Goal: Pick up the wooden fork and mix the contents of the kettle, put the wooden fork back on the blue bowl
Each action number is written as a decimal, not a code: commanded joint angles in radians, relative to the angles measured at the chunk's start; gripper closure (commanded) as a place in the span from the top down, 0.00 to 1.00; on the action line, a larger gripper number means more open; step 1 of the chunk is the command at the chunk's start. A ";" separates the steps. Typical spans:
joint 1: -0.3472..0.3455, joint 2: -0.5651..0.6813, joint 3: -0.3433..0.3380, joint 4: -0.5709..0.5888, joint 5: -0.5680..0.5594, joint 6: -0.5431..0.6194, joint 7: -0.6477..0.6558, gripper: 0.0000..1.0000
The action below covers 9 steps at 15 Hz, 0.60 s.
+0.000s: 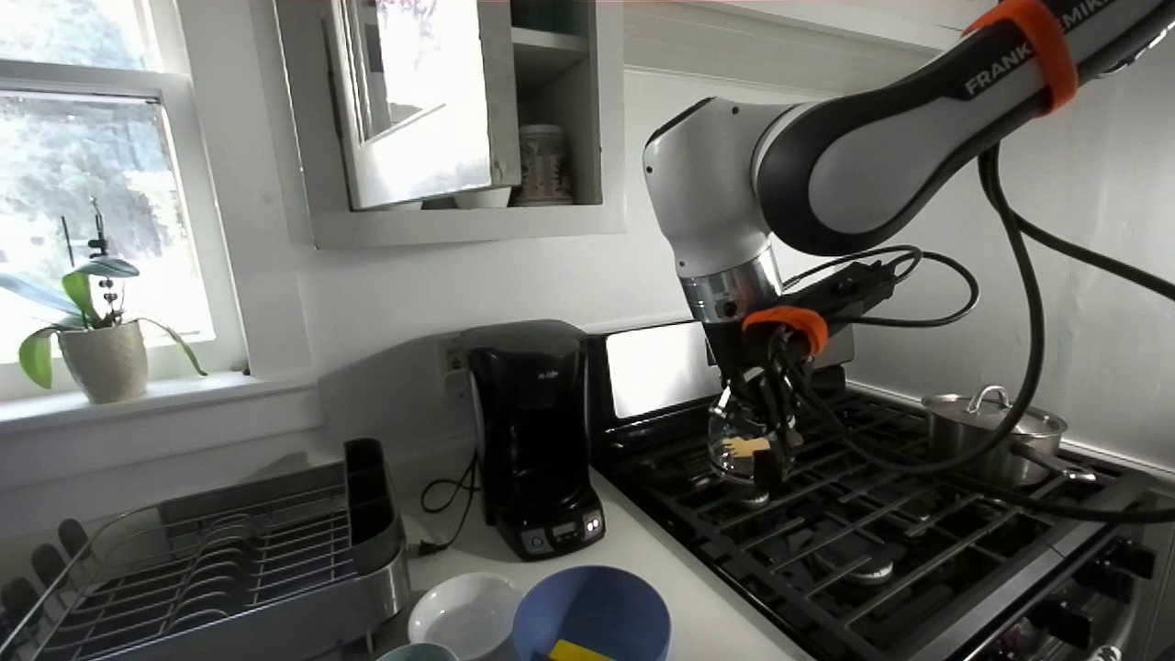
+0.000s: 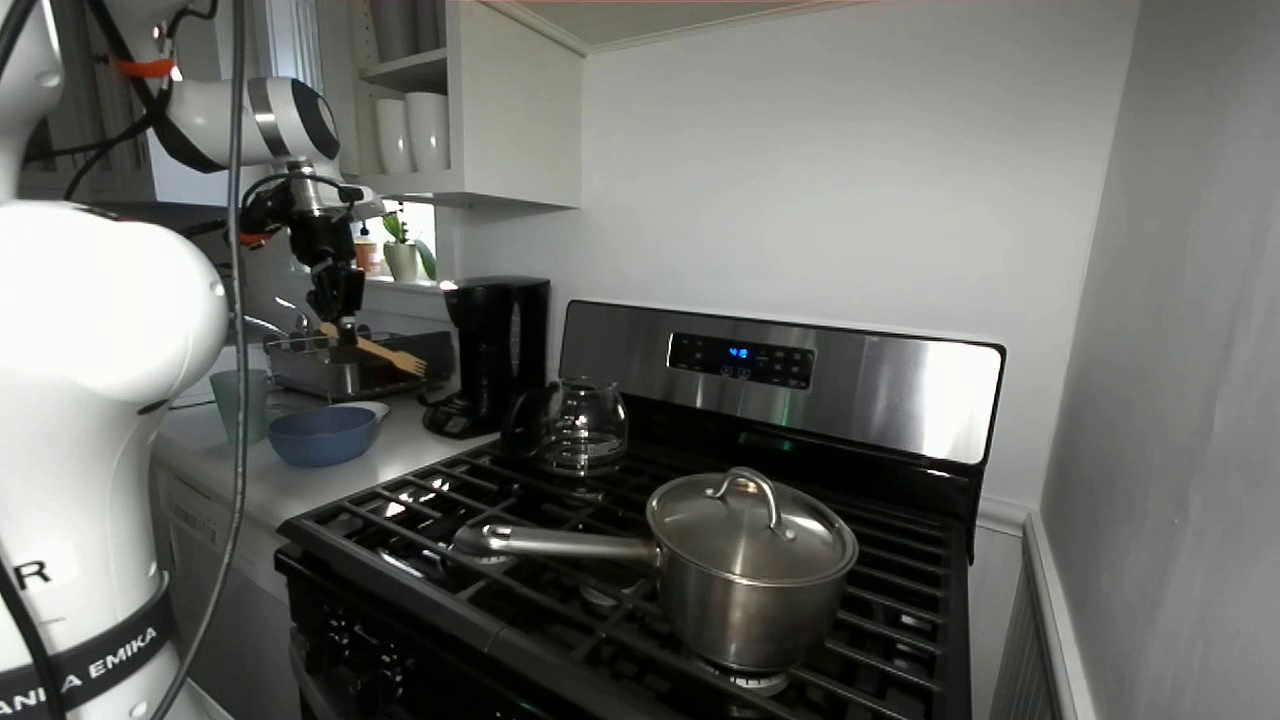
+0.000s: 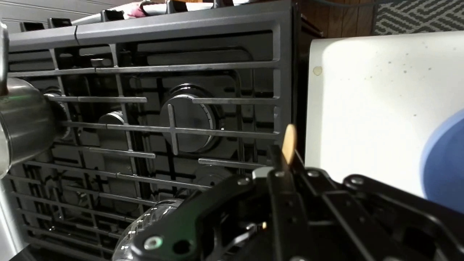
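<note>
Pick-up is done, the hand clamped on the wooden fork; mixing cannot be judged; return to the blue bowl, at the wrist view's right edge, remains.

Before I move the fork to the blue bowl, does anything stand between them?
Nothing visible stands between the fork, held in the tool, and the bowl. The coffee maker stands near, but beside that path. A yellow thing lies in the bowl, so the fork may land on it.
</note>
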 commanded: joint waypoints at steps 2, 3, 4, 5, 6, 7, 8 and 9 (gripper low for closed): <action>-0.017 0.008 0.027 0.004 0.001 -0.003 0.001 0.03; -0.017 0.010 0.028 0.004 0.001 -0.003 0.001 0.03; -0.017 0.010 0.028 0.004 0.001 -0.003 0.001 0.01; -0.024 0.009 0.024 0.008 -0.017 0.000 0.032 0.01; -0.034 0.005 0.014 0.019 0.004 -0.015 0.025 0.01; -0.046 -0.004 0.006 0.023 0.001 -0.016 0.040 0.01; -0.060 -0.010 -0.005 0.032 0.020 -0.030 0.035 0.01; -0.078 -0.018 -0.018 0.040 0.035 -0.035 0.035 0.01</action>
